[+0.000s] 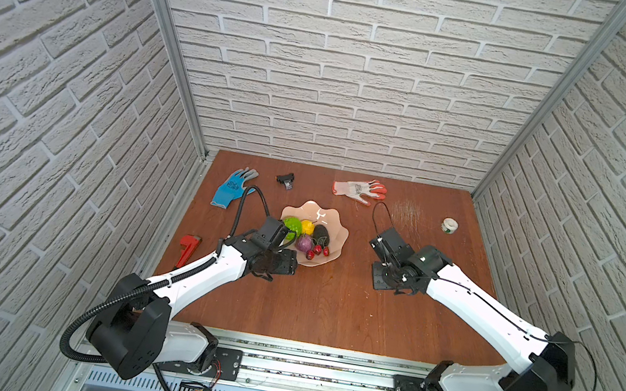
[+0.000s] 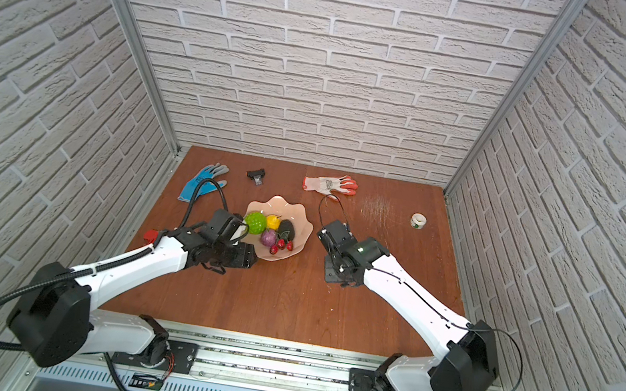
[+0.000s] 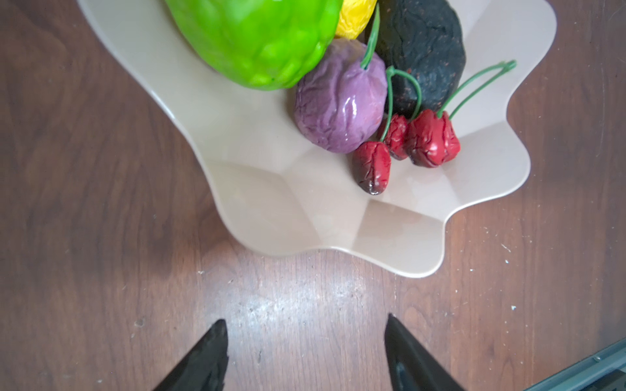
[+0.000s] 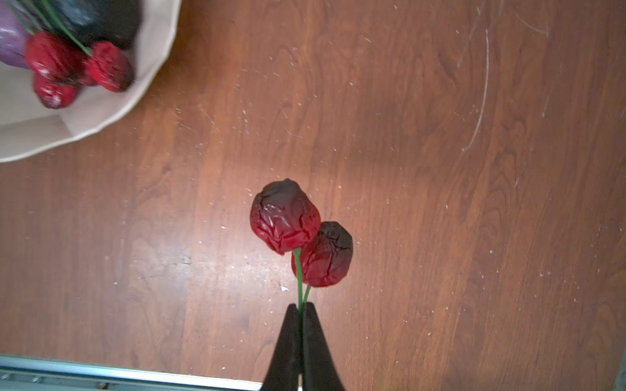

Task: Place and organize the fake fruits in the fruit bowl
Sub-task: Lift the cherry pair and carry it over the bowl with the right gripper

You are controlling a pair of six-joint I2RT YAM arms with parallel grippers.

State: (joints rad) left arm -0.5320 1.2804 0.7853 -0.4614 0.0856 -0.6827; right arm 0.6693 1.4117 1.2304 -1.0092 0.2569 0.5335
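**Bowl and contents.** The bowl (image 1: 315, 211) (image 2: 280, 205) stood on the table (image 1: 327, 312), left of centre in both top views. It held five items packed together:
- a green ball (image 1: 293, 225) (image 3: 257, 37) on the left side;
- a yellow fruit (image 1: 307, 227) (image 3: 355, 17) just beside the ball;
- an avocado (image 1: 321, 232) (image 3: 423, 50) to the right of the yellow fruit;
- a purple fruit (image 1: 304, 242) (image 3: 338, 98), nearer the arms and touching the ball;
- red berries (image 1: 317, 252) (image 3: 430, 138) with green stems, lying against the purple fruit and the avocado.

**Left gripper.** In the left wrist view the left gripper (image 3: 305, 321) had its jaws apart, with bare table showing between the fingertips (image 3: 222, 328). It was positioned just short of the bowl's near rim, not touching it.

**Right gripper.** In the right wrist view the right gripper (image 4: 300, 309) had its jaws pressed together on the two green stems of a berry pair (image 4: 286, 216). The two berries touched each other and hung beyond the fingertips over bare table, apart from the bowl. Whether they touched the table could not be determined. In both top views the right arm (image 1: 477, 296) sat to the right of the bowl, and the berry pair was hidden beneath it.

**Other items.** A blue glove (image 1: 232, 188), an orange-white glove (image 1: 360, 190) and a tape roll (image 1: 449, 225) lay along the far side of the table. A red wrench (image 1: 185, 249) lay at the left edge.
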